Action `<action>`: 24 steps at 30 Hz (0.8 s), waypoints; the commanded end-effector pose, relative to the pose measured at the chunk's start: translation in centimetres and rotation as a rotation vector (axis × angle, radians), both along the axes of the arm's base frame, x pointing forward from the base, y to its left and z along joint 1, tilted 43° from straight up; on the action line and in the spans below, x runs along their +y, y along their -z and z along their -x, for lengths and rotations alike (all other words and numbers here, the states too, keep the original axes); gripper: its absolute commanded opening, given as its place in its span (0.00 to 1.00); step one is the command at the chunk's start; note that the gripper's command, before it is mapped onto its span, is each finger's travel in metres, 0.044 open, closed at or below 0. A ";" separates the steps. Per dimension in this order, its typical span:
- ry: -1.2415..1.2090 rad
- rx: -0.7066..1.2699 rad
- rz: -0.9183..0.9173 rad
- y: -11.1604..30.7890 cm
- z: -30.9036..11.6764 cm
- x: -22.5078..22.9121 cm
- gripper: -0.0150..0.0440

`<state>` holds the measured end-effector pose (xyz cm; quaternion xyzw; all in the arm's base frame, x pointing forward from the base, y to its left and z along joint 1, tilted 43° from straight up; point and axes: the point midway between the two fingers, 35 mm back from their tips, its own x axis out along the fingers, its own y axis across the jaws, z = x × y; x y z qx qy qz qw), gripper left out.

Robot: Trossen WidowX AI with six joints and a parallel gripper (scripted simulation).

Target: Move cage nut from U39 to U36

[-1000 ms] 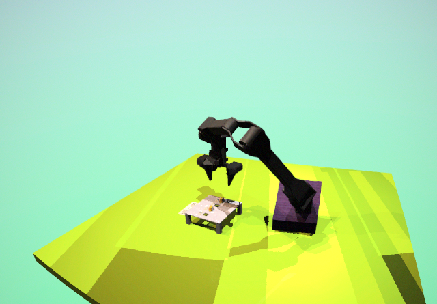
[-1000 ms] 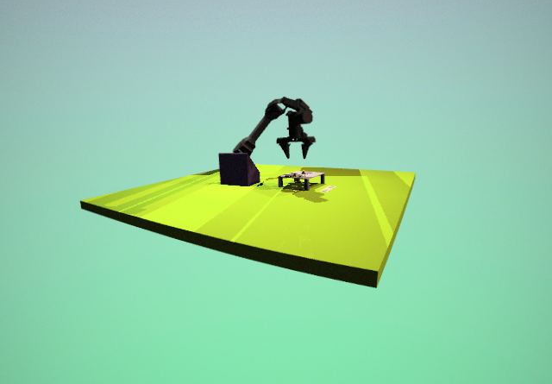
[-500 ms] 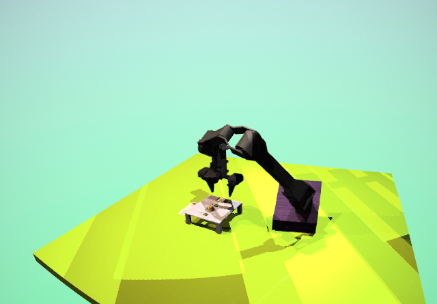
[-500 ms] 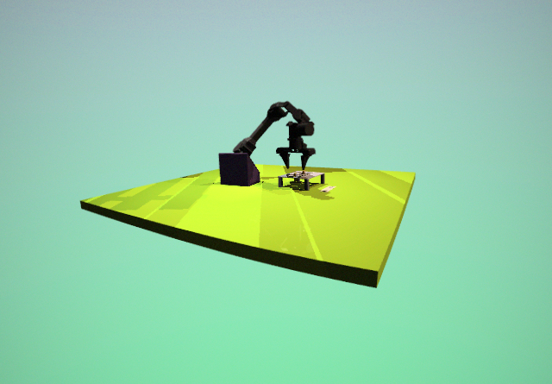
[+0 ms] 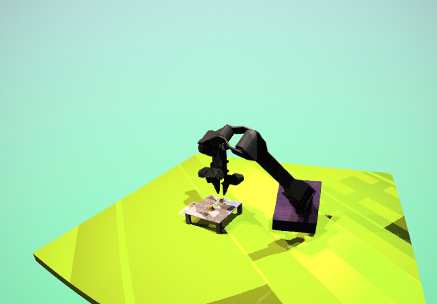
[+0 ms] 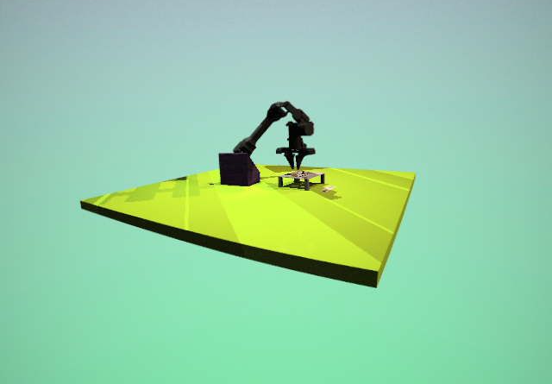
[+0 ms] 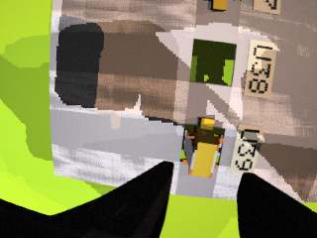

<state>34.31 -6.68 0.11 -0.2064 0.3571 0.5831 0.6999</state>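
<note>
Here's the cage nut, sitting at U39 in the rail plate; above it, the gripper is empty, fingers parted. Centre them over its sides, lower straight, then squeeze evenly, well clear of the neighbour!
</note>
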 end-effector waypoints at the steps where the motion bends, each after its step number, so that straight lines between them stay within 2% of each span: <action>1: 0.004 0.004 -0.004 0.1 0.0 0.1 0.46; 24: 0.004 0.004 -0.005 1.9 -0.2 1.8 0.46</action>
